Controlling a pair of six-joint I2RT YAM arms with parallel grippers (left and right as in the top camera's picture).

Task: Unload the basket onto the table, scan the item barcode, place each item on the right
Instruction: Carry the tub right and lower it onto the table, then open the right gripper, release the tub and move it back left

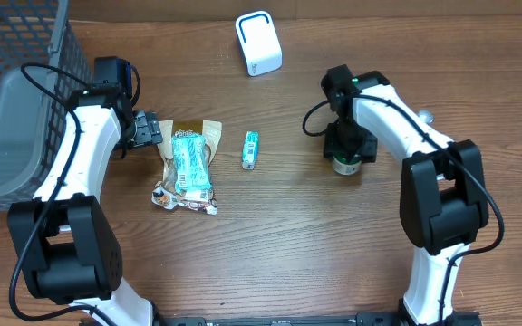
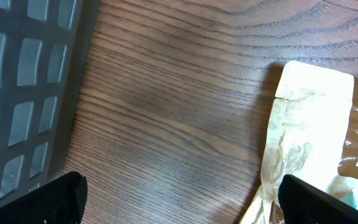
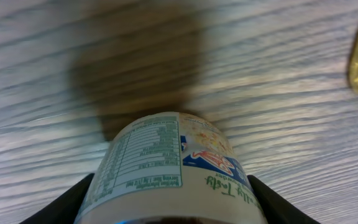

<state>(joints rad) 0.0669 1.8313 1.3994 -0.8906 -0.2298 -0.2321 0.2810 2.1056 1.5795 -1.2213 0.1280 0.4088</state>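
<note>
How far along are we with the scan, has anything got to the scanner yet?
Not yet. Done: the right claw is closed on the jar. In hand: that jar sits low at the table, well away from the white scanner. Left: carrying it there and showing its barcode; the snack bag and small teal pack lie on the table, left claw open beside the bag.

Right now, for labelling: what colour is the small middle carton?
Teal and white small carton, clearest overhead.

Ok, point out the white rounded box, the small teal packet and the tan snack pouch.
white rounded box (image 1: 258, 45): overhead view, top face.
small teal packet (image 1: 251, 150): overhead view, middle.
tan snack pouch (image 1: 188, 165): overhead view, teal label.
</note>
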